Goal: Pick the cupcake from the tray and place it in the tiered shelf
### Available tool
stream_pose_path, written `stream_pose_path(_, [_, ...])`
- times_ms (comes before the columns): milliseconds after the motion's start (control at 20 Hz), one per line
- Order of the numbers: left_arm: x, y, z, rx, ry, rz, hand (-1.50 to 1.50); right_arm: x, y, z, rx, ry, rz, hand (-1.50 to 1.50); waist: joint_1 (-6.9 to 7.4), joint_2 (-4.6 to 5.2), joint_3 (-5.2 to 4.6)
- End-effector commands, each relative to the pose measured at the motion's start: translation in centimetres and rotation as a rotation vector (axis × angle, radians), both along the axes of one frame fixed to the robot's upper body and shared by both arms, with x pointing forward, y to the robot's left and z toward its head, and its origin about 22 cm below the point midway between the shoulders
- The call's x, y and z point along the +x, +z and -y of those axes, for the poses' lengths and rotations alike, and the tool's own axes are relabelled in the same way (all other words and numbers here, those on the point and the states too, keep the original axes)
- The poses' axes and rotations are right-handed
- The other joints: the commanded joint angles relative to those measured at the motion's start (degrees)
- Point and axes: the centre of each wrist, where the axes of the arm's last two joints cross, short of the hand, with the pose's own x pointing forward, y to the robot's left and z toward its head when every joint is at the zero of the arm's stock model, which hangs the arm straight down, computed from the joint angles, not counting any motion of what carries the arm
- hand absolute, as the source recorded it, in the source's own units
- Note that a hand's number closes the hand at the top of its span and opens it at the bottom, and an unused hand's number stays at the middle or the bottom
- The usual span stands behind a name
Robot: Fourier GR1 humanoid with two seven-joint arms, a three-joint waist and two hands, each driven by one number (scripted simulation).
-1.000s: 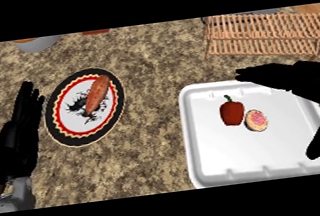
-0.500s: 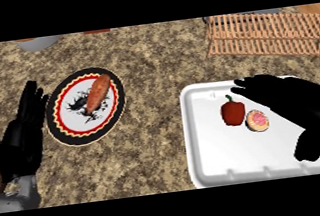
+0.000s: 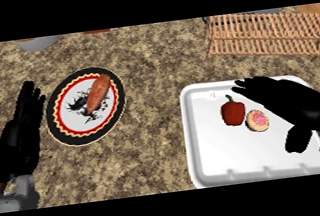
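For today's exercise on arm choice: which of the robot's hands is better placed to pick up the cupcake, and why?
The right hand. It hovers over the white tray, fingers open, right beside the cupcake. The left hand rests open at the far left, beyond the plate.

The counter (image 3: 150,66) is speckled brown and beige granite. At 9 o'clock a black plate (image 3: 86,106) has a red-and-yellow zigzag ring, a white centre and an orange sweet potato (image 3: 97,94). At 4 o'clock the white tray (image 3: 232,156) holds a red pepper (image 3: 232,113) and pink-topped cupcake (image 3: 257,120). At 1 o'clock stands a light wooden shelf (image 3: 269,33).
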Motion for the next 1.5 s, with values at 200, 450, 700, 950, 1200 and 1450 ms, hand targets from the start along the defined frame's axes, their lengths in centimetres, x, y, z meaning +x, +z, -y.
stream_pose_path(200, [-1.8, -0.8, 0.3, -0.003, -0.019, -0.002, 0.0, -0.7, -4.5, 1.2, -0.027, 0.002, -0.027, -1.5, 0.0, -0.05, 0.01])
stream_pose_path(450, [-0.5, -0.4, -1.2, -0.007, -0.004, -0.007, 0.0, 2.7, -3.6, 1.6, -0.004, -0.008, -0.035, -1.5, 0.07, 0.0, 0.0])
stream_pose_path(700, [0.9, -0.8, 1.2, -0.012, -0.003, 0.003, 0.0, 2.3, -5.6, 2.5, 0.031, 0.018, -0.013, -1.5, -0.07, 0.02, 0.0])
stream_pose_path(950, [-0.5, -0.3, -0.7, 0.005, 0.004, 0.01, 0.0, 3.6, -7.6, -0.4, 0.044, 0.021, -0.023, -1.5, 0.23, 0.03, 0.0])
stream_pose_path(1200, [-0.6, 0.9, 0.2, 0.006, 0.01, -0.009, 0.0, 1.8, -7.6, -0.2, 0.031, 0.015, -0.043, -1.5, -0.11, -0.07, 0.0])
stream_pose_path(1450, [0.2, -0.3, 0.4, -0.014, -0.007, -0.008, 0.0, 3.1, -10.1, 0.1, -0.036, 0.048, -0.095, 1.5, 0.06, 0.02, 0.0])
